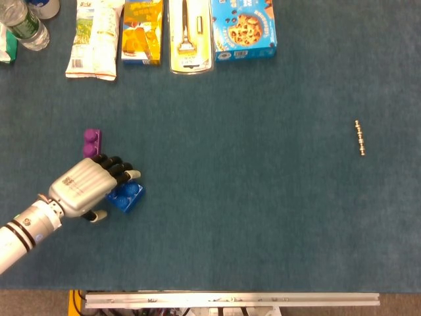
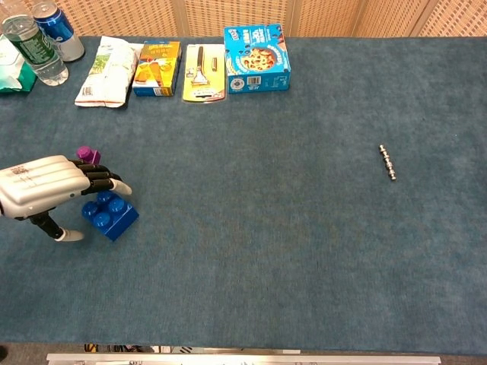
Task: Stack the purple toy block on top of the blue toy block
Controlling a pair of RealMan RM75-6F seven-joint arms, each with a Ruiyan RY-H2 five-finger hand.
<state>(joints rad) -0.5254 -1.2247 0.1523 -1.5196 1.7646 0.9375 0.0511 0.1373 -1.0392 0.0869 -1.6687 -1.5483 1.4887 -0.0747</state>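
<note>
My left hand hovers over the near block, covering its left part. The other block sits just beyond my fingers, apart from both.

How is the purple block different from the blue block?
The purple block is small and narrow; the blue block is wider, with more studs on top. The purple block sits clear of the left hand in the head view, while the blue block is partly covered by that hand's fingers. The purple block lies farther back on the table. Both are studded toy bricks resting on the blue cloth.
</note>
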